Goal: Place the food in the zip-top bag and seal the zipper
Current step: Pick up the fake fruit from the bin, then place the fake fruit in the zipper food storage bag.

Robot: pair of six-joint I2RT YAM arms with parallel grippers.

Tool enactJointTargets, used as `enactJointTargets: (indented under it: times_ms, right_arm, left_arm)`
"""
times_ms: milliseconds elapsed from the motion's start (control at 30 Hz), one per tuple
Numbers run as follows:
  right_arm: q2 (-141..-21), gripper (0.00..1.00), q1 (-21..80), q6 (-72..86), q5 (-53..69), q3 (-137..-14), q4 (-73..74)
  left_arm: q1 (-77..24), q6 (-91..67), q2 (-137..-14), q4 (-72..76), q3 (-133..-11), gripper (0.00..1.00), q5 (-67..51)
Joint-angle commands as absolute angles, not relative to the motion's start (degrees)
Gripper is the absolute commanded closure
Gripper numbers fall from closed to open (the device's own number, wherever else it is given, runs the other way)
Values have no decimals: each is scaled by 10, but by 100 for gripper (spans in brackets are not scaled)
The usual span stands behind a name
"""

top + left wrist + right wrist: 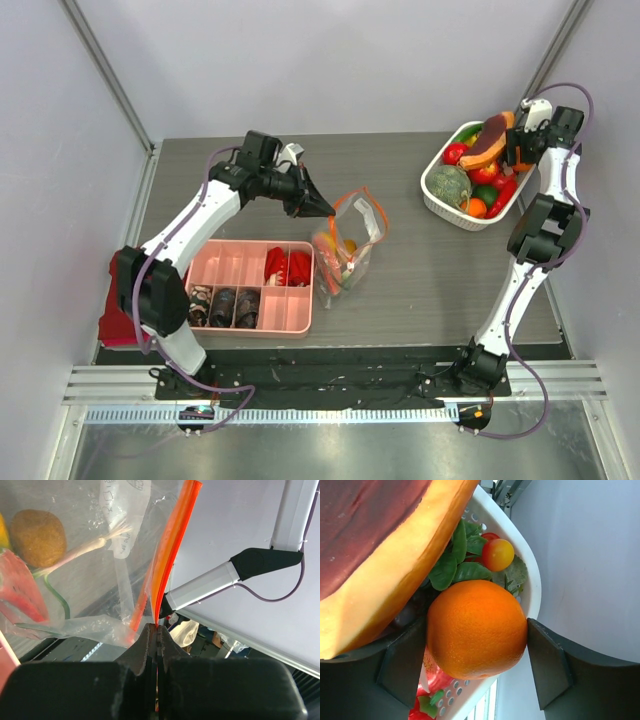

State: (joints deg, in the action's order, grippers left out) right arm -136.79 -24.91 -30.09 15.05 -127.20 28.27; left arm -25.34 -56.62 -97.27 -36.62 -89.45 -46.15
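Right wrist view: the orange (477, 630) sits in the white basket (532, 585), my right fingers (547, 665) either side of it, clamped or not I can't tell. My left fingers (142, 647) pinch the zipper (172, 545) of the bag (355, 228) beside the pink tray (300, 326), propping its mouth open for loading.

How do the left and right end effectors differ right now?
The left end effector is shut, pinching the zipper at the zip-top bag mouth. The right end effector stands wide, fingers either side of an orange. The left is mid-table near the pink tray; the right is in the white basket at the far right. Whether the right grips yet, I cannot tell. Both are at task items.
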Motion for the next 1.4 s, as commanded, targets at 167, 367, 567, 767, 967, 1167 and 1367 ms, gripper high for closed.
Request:
enactJointTargets:
  times_ms: [167, 367, 567, 767, 967, 1167, 1367]
  right_arm:
    - [-1275, 48, -248, -312, 156, -1213, 253]
    - [-1188, 53, -251, -316, 163, -1147, 253]
    - [-1120, 55, -253, -323, 181, -1140, 297]
    - [-1031, 59, -219, -295, 299, -1148, 416]
    - [-881, 59, -37, -210, 372, -1061, 425]
    - [-807, 59, 153, -143, 349, -956, 387]
    - [-811, 59, 225, -152, 304, -886, 380]
  left_arm:
    - [-250, -565, -981, -351, -915, 100, -472]
    - [-250, -569, -974, -350, -911, 100, -473]
    - [-250, -571, -969, -351, -906, 100, -472]
    - [-250, -573, -963, -345, -897, 100, -476]
    - [-248, -573, -963, -343, -897, 100, -478]
    - [-240, -597, -964, -320, -891, 100, -500]
    - [-239, -598, -958, -314, -888, 100, -508]
